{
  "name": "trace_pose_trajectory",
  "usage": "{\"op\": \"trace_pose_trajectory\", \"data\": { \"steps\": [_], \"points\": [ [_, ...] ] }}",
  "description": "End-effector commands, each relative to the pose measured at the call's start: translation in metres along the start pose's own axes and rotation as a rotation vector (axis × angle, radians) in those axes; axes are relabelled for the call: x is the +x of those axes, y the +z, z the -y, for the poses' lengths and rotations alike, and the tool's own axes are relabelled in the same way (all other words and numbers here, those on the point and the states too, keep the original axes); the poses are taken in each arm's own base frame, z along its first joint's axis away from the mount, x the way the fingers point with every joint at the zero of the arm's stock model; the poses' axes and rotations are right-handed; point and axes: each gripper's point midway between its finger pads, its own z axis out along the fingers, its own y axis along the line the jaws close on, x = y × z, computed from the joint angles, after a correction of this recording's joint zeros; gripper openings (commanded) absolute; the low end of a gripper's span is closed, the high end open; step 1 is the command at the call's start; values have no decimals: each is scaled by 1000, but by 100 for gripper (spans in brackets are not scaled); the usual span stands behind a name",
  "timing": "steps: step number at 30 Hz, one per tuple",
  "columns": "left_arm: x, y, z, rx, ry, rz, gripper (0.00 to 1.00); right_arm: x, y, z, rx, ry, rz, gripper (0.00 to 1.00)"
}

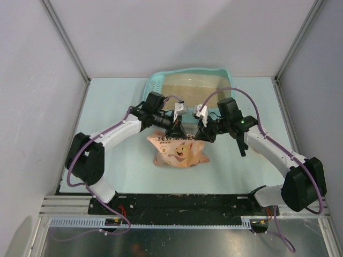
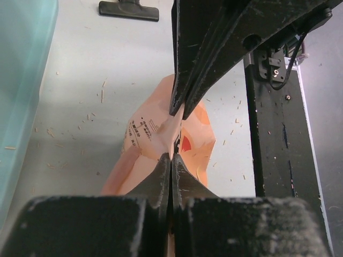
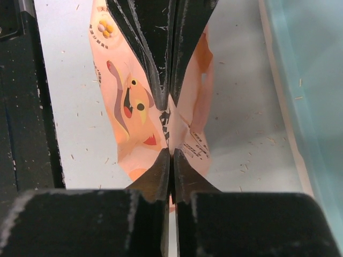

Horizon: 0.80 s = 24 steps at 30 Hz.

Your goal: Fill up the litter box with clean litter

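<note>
left claw (image 1: pixel 176 128): mine, pinching top edge of pink bag (image 1: pixel 181 151), frame centre
right claw (image 1: pixel 201 131): mine, pressed together on same bag edge
litter box (image 1: pixel 155 85): upper centre, just behind bag
clean litter (image 1: pixel 190 88): beige layer inside box

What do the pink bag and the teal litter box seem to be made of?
The bag looks like thin plastic film, printed and slightly glossy: it folds into sharp creases. Coated paper is also possible. The litter box looks like moulded hard plastic, smooth, perhaps slightly translucent: rounded corners, even teal colour, slots formed at one end.
</note>
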Motion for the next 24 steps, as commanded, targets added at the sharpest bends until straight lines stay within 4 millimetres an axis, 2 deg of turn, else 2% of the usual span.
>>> {"op": "trace_pose_trajectory", "data": {
  "steps": [1,4,7,15,20,24],
  "points": [
    [-33,-4,2,3,78,70,11,-3,-1,4,0,-13,11,0],
    [-35,-1,3,27,81,78,23,-8,0,2,-12,1,32,0],
    [-41,4,3,59,78,87,29,-11,2,3,-12,12,41,0],
    [-36,14,5,113,40,85,28,-15,-2,8,6,80,68,0],
    [-33,15,5,118,39,83,33,-15,-4,11,18,83,69,0],
    [-28,16,6,120,33,76,28,-16,-4,11,19,86,73,0]
  ]
}}
